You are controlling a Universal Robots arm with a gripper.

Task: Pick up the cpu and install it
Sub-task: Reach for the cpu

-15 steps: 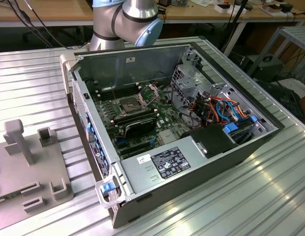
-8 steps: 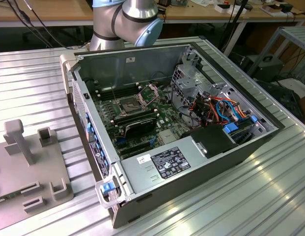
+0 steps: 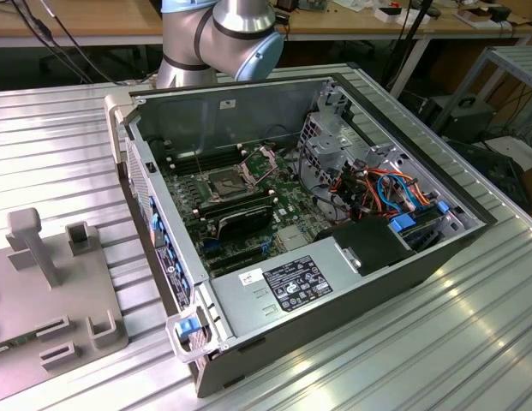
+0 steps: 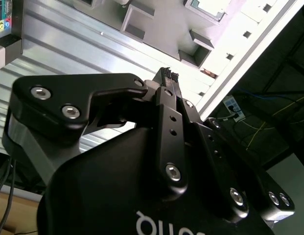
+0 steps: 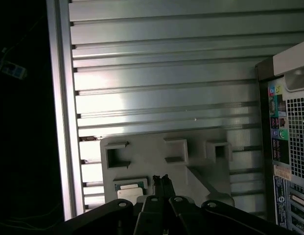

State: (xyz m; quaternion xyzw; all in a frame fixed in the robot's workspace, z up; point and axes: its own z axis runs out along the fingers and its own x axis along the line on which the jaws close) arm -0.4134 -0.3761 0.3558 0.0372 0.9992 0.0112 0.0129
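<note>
Judging from how things lie, we are at the very start: the pick-up has not yet been made. Our gripper (image 5: pixel 160 178) hovers over the grey fixture (image 5: pixel 200 164). Its fingers (image 4: pixel 166 112) are pressed together with nothing between them, as both wrist views show. In the first wrist view the cpu (image 5: pixel 129 190) lies flat in one of the fixture's shallow pockets, just beside the gripper's tips but apart from them. The other pockets (image 5: pixel 115 156) near it look bare. We judge that a grasp would call for the fingers to part, centre over the chip and close on its opposite edges, keeping it level.

In the exterior view the fixture sits on the ribbed surface (image 3: pixel 420 342) at about eight o'clock from the open computer case (image 3: pixel 248 103). Inside the case the motherboard (image 3: pixel 287 205) lies flat, with the socket (image 3: pixel 224 181) toward ten o'clock of the board. Its dark square looks unfilled, though we cannot be sure.
</note>
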